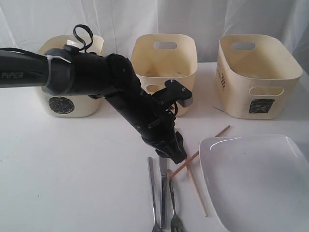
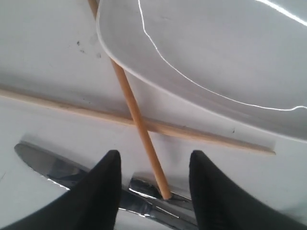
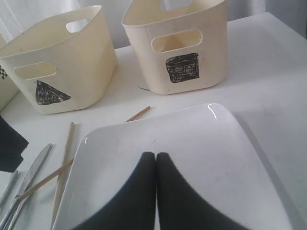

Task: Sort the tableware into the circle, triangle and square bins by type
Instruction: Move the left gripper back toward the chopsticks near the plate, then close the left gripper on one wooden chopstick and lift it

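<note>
Left jaws: spread, tips low over surface [image 1: 72, 169], straddling near end of chopstick [image 2: 148, 158] where it lies on cutlery [image 2: 53, 165]. Likely lining up pinch on stick alone. Second chopstick [image 2: 216, 139] crosses first; plate [image 2: 216, 48] rim covers part of first's middle.

Right jaws: pressed together, empty, over plate, probably parked clear.

Cutlery, chopsticks, plate lie lower centre to lower right of exterior view, unsorted.

Top row: circle bin [image 1: 62, 105], triangle bin [image 1: 186, 79], square bin [image 1: 241, 96], black marks drawn on fronts.

Arm [image 1: 29, 75] reads "PIPER".

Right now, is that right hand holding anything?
No, the right hand is shut tight over the plate, with nothing pinched in it.
</note>
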